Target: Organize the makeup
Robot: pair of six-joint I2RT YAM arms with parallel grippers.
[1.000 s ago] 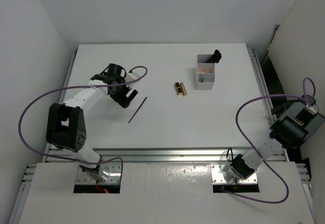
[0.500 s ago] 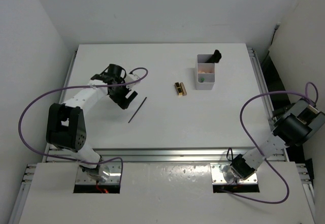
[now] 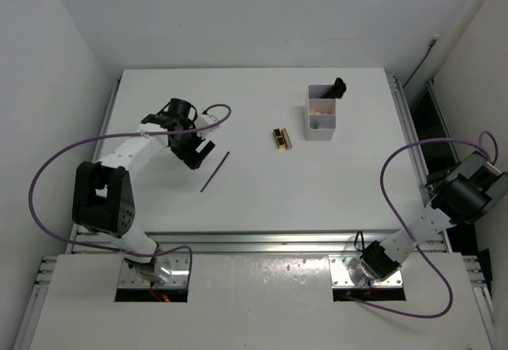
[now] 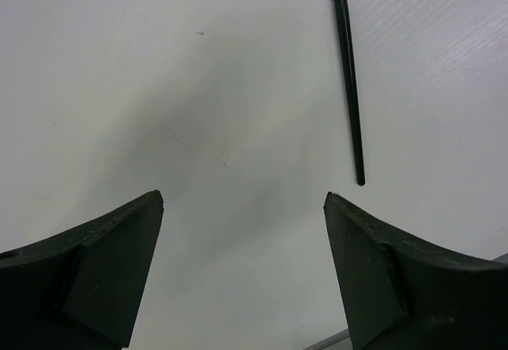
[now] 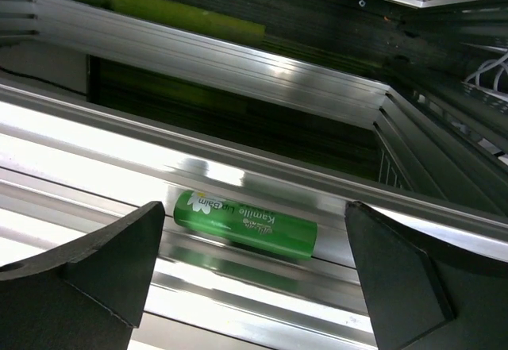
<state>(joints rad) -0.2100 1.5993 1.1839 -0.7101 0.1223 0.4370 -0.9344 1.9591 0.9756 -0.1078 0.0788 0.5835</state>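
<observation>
A thin black stick (image 3: 214, 172) lies on the white table (image 3: 262, 199), just right of my left gripper (image 3: 193, 151). In the left wrist view the stick (image 4: 349, 88) lies ahead and to the right of the open, empty left gripper (image 4: 242, 199). A black-and-gold case (image 3: 282, 138) lies at mid-table. A black brush (image 3: 338, 88) stands in the white compartmented box (image 3: 309, 112). My right gripper (image 5: 254, 205) is open, off the table's right edge, above a green lip-balm tube (image 5: 246, 223) lying in an aluminium rail groove. The right arm's wrist (image 3: 468, 191) shows in the top view; its fingers are hidden there.
Aluminium frame rails (image 5: 238, 167) run under and behind the green tube, with a dark gap beyond. A metal rail (image 3: 262, 243) borders the table's near edge. White walls stand close on the left and right.
My right arm has swung a little further right and down beyond the table's right edge. The left arm and the items on the table have not moved.
</observation>
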